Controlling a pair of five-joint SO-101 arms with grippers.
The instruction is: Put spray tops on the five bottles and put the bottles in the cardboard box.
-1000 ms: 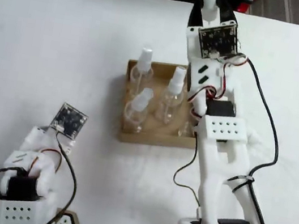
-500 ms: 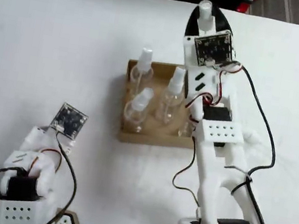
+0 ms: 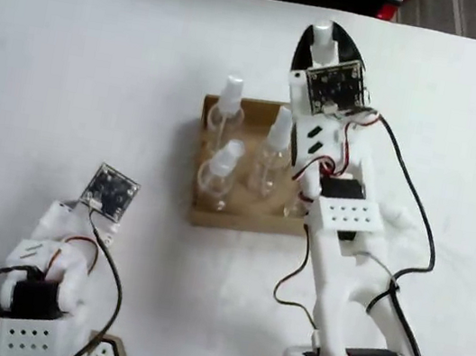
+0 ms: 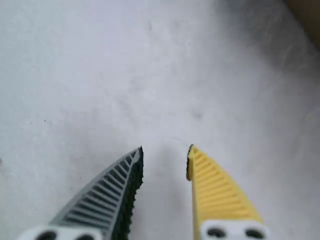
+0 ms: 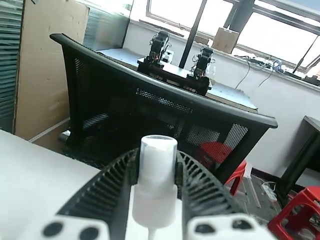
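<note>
- Left gripper [image 4: 165, 150]: jaws apart with nothing between them, over bare table [image 4: 100, 60], off the box's near-left side and well apart from it.
- Box [image 3: 240, 222]: three bottles [image 3: 277, 144] stand upright inside, each capped. A clear shape at its near-right corner sits half under the right arm; can't tell what it is.
- Right gripper [image 5: 157, 154]: clamped on a spray top [image 5: 155, 200], just past the box's far-right corner.
- The top's long axis runs along the jaws, head at the tips. The box lies back toward this arm's base, so the right arm is clearly nearer.
</note>
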